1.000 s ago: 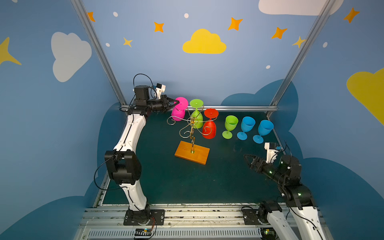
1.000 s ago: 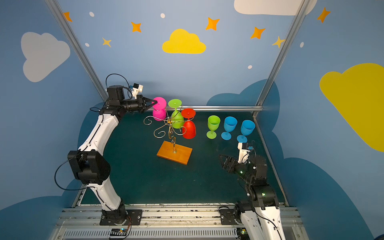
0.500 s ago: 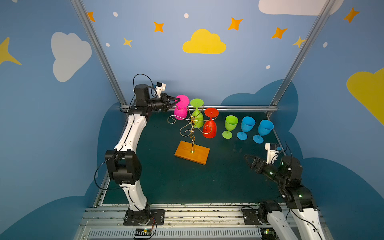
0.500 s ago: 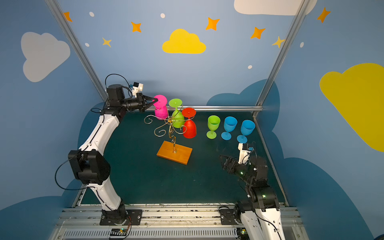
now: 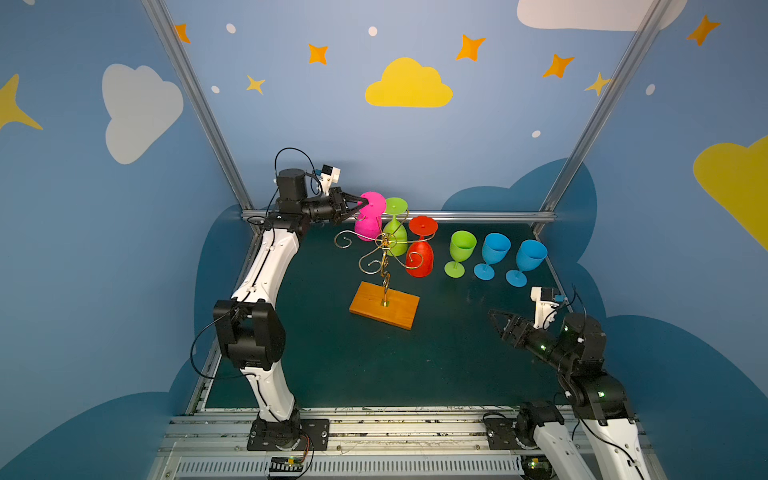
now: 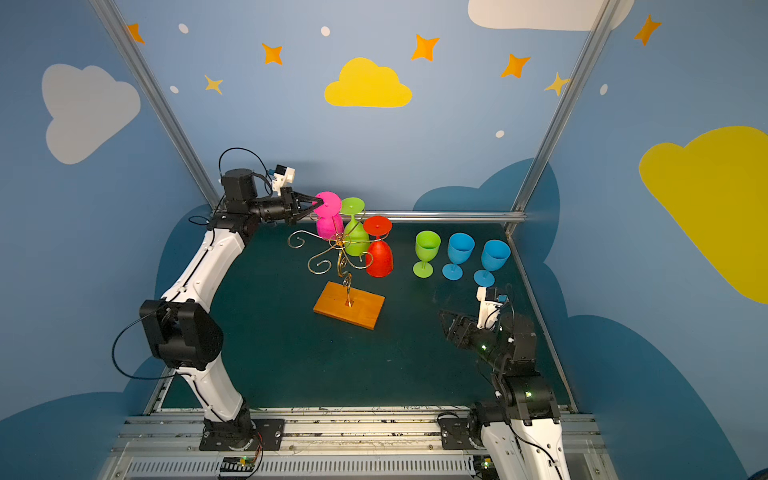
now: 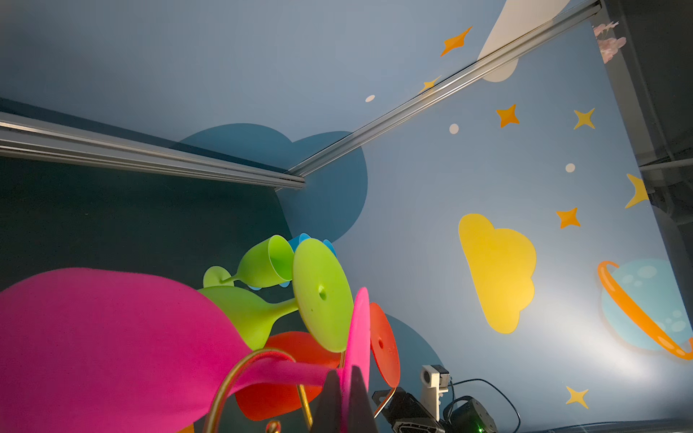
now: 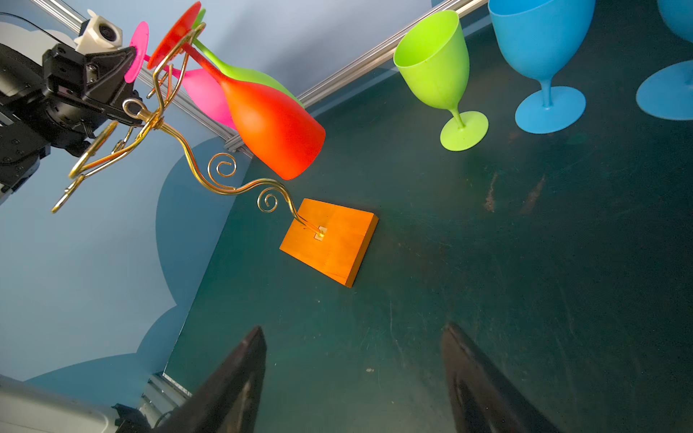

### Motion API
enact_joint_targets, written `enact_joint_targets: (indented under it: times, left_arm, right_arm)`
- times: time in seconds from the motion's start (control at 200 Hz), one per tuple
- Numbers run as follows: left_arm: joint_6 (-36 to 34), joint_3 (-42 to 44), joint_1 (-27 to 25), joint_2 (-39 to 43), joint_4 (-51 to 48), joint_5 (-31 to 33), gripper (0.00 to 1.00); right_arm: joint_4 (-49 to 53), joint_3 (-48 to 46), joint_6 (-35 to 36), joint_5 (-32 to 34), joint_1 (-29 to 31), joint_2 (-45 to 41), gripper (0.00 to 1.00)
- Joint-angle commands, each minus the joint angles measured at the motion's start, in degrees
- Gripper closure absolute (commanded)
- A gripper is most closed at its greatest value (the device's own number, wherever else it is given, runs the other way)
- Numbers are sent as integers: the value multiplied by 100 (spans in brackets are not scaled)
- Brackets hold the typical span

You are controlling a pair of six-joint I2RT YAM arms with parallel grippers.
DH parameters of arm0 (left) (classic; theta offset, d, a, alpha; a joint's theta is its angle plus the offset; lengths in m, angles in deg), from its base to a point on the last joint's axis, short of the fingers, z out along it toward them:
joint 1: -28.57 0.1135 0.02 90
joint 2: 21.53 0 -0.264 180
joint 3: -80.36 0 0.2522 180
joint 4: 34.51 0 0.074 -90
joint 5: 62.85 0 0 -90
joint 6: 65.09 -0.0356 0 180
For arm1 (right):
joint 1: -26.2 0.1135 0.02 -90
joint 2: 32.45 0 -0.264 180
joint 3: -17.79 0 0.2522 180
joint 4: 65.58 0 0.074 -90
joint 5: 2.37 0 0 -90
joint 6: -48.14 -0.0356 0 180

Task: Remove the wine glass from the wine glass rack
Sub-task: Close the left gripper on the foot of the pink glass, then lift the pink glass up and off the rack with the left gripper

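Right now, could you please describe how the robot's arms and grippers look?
The left arm and right arm have white shells, bulky black joints and looping black cables. The left gripper and right gripper are black with tapered fingers, each beside a white camera block.

The wine glass rack (image 5: 399, 311) is glossy metal wire on smooth varnished wood.

we take this for robot lab test cell. we see blue printed wall panels (image 5: 332, 137) with cartoon clouds (image 5: 408, 85), orange stars (image 5: 318, 54), ringed planet (image 7: 645, 307), closing scuffed dark green worktop (image 5: 374, 365) on three sides. bare aluminium struts (image 5: 195, 104) frame corners. white-and-black left arm (image 5: 266, 266) and right arm (image 5: 582, 361) bolted to slotted metal rail (image 5: 395, 428) at front edge. we note loose black cables (image 5: 199, 353), small circuit board (image 5: 286, 462) under rail, wrist cameras (image 5: 330, 172), green status lights (image 5: 600, 393) on right arm.
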Motion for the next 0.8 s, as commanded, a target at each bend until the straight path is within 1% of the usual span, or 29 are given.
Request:
enact_joint_targets:
  times: [0.0,0.38,0.571,0.796]
  left_arm:
    - [-354,94,-1,259,-189,-58,97]
    - [-518,379,82,544,-305,-112,97]
    - [-521,606,259,709,-273,-151,97]
    - [-408,1088,466,1005,-4,-191,97]
  right_arm:
    - [54,-54,-11,-8,25,-16,26]
    - [-15,-55,-10,-48,29,66,26]
    - [-28,-213,-43,-57,26,50,26]
    - [-37,-213,-45,-47,26,46,26]
